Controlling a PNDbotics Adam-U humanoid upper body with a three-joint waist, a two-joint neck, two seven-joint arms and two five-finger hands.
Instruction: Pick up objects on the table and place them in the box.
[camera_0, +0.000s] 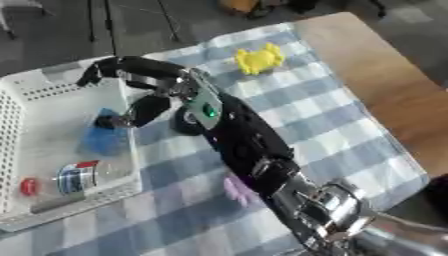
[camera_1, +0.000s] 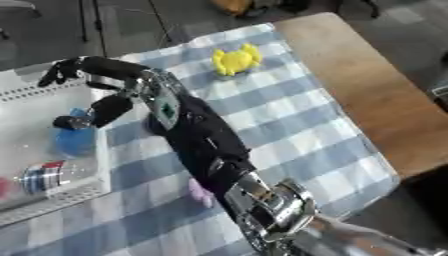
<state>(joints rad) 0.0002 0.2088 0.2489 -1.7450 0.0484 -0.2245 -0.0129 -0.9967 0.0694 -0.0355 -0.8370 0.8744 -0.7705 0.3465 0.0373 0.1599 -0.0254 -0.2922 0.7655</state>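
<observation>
Over the white perforated box (camera_0: 26, 90) at the left of the left eye view, the robot's right hand (camera_0: 144, 87) hangs above the rim, its arm reaching in from the lower right across the blue-and-white checked cloth (camera_0: 350, 145). Its fingers are spread and relaxed, upper ones stretched toward the box's far side and thumb pointing down toward the floor of the box; nothing sits between them that I can make out. Just below the thumb tip, inside the box, lies a blue object (camera_0: 103, 137), apart from the hand as far as I can tell. Nearer the front wall lies a clear plastic bottle with a red and white label (camera_0: 80, 176) and a small red cap (camera_0: 29, 186). Out on the cloth, a yellow toy (camera_0: 259, 59) lies well apart from the hand toward the far edge, and a pink object (camera_0: 236, 190) peeks out from under the forearm.

From the right eye view, the same hand (camera_1: 96, 87) shows its fingers open over the box edge, the blue object (camera_1: 74, 140) beneath it. The pink object (camera_1: 199, 192) lies on the cloth, well below the arm. The risk I judge greatest: as the arm pulls back, the forearm may sweep the pink piece along or off the cloth, though it sits well below the arm. The thumb might also catch the box rim and drag the box. The left hand shows in neither view
</observation>
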